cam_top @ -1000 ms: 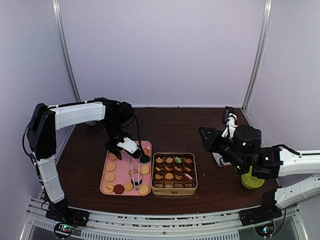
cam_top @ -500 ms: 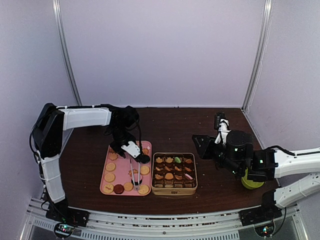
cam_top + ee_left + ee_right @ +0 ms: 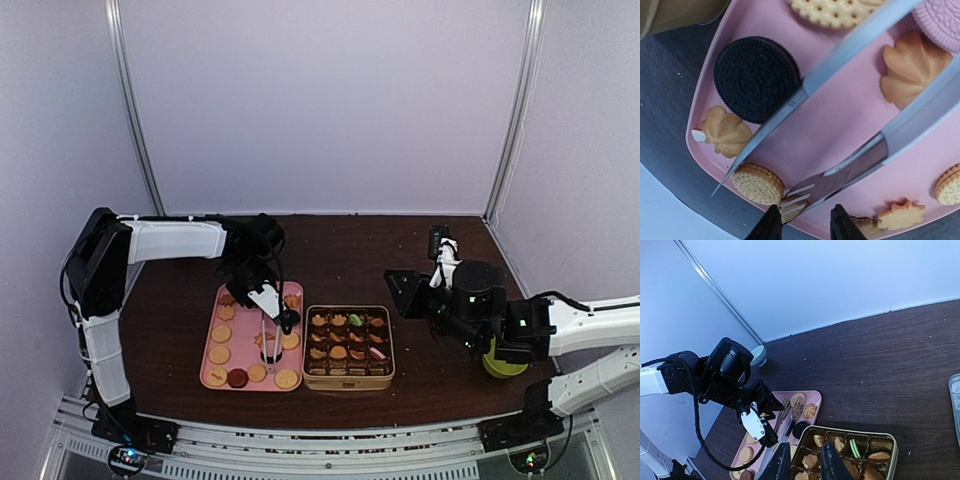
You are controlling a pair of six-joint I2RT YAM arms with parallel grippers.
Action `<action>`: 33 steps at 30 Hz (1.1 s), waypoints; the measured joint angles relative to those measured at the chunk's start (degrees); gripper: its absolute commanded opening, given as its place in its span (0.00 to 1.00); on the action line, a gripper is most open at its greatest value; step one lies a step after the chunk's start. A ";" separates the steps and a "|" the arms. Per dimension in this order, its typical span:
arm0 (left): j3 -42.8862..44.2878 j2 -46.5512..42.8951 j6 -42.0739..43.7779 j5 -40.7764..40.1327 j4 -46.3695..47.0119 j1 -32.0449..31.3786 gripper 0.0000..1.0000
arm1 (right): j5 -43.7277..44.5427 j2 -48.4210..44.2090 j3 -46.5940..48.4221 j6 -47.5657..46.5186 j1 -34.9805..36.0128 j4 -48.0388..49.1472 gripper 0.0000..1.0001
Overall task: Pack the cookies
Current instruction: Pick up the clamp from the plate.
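Observation:
The cookies lie on a pink tray (image 3: pixel 211 341) and in the cells of a gold tin (image 3: pixel 348 383) beside it. My left gripper (image 3: pixel 268 300) hangs over the tray's far right part, partly open above metal tongs (image 3: pixel 267 338). In the left wrist view the tongs (image 3: pixel 840 175) cross the tray; the forked tip rests on a tan cookie (image 3: pixel 790 209) at the tray's edge, between my fingers (image 3: pixel 771 226). A black cookie (image 3: pixel 756 79) and a round tan one (image 3: pixel 757 183) lie close by. My right gripper (image 3: pixel 400 290) hovers right of the tin, open narrowly and empty (image 3: pixel 806 467).
A yellow-green cup (image 3: pixel 503 365) stands under my right arm at the table's right. A small pale bowl (image 3: pixel 759 355) sits beyond the tray near the back left. The tin (image 3: pixel 890 440) holds tan cookies and a green one (image 3: pixel 855 446).
My left gripper has shifted slightly right over the tray and its jaws have partly closed. My right arm swung left toward the tin, then stopped.

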 measured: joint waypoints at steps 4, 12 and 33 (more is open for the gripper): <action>-0.66 -0.26 0.74 -1.40 1.09 -0.68 0.31 | -0.11 0.00 -0.02 0.02 0.04 0.00 0.22; -3.56 -2.34 0.90 -2.45 1.88 -2.25 0.19 | -0.11 0.00 -0.04 0.02 0.22 0.00 0.22; -5.90 -3.04 -2.25 -3.48 -5.01 -3.78 0.49 | -0.94 1.33 0.17 -0.04 0.22 -0.33 0.22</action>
